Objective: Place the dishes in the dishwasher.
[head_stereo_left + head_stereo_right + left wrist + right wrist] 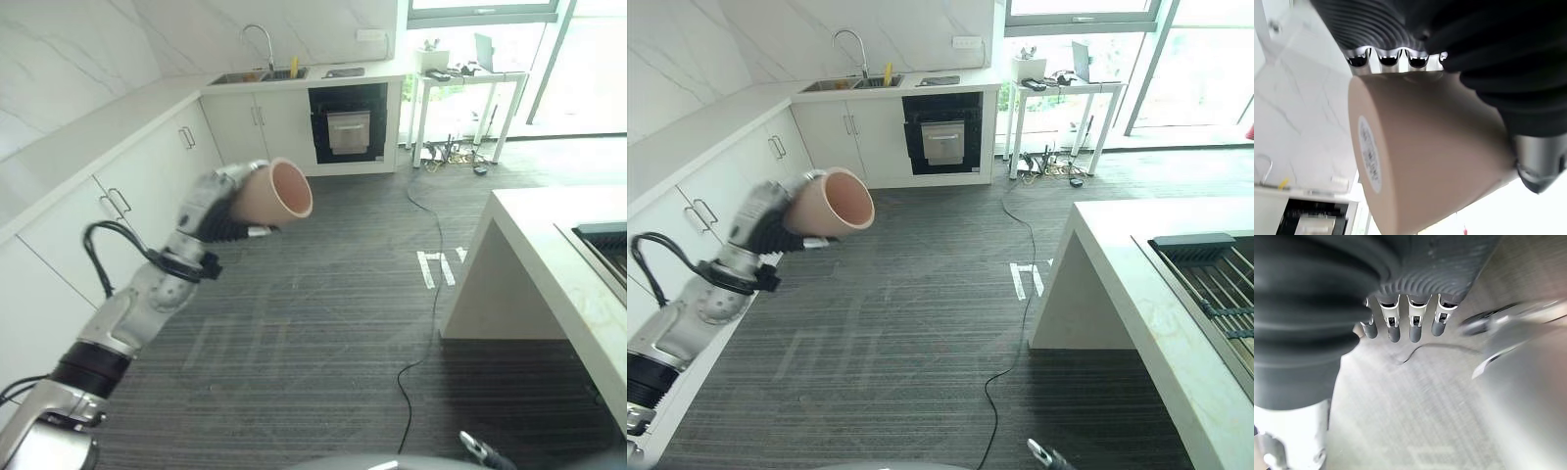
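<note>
Cup up in the air, wrapped by left hand, fingers curled round its body. Long axis tipped, mouth pointing right and up, partly back toward head; dishwasher far across floor, well apart. Right hand low, fingers hanging relaxed, nothing in it.

Right hand just hanging over the floor, nothing in it

The right hand points down with its silver fingers in a neat row below the dark ribbed cover, dark tips relaxed and hanging apart (not curled round anything), and the thumb sits off to one side, big and dark. Past the fingers there's grey striped carpet, with a thin dark line curving across it right under the fingertips. A blurry pale-grey shape takes up the side, can't tell what it is.
</note>
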